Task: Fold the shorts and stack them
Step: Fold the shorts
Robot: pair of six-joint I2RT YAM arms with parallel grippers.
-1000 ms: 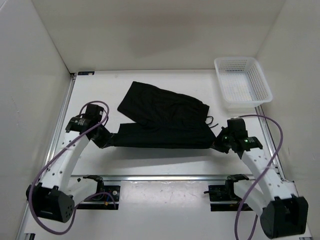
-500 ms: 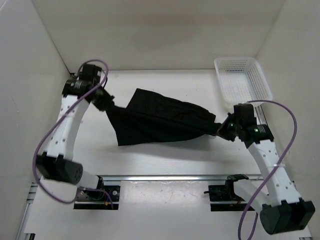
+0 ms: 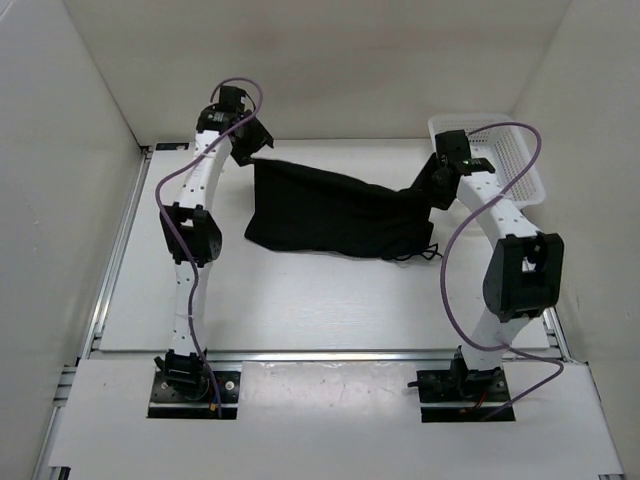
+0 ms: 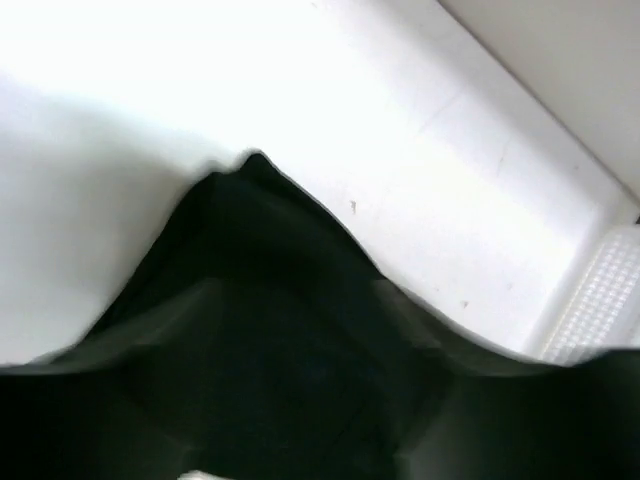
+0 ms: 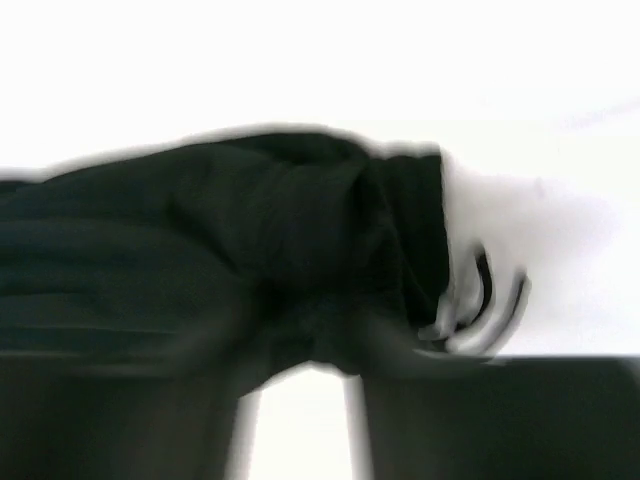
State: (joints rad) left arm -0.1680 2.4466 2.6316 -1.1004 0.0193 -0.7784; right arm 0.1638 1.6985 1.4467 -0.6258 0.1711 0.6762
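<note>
Fold step in hand: shorts [image 3: 335, 210] at worktop [image 3: 300, 300] 12 o'clock, strung between left gripper [image 3: 252, 150] (11 o'clock) and right gripper [image 3: 432, 185] (1 o'clock), both opening to release fabric. Next, likely: edge drops flat.

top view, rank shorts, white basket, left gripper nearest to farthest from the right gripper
1. shorts: just let go by the right gripper, on its left.
2. white basket: just right of it.
3. left gripper: far left, at the shorts' other end.
</note>
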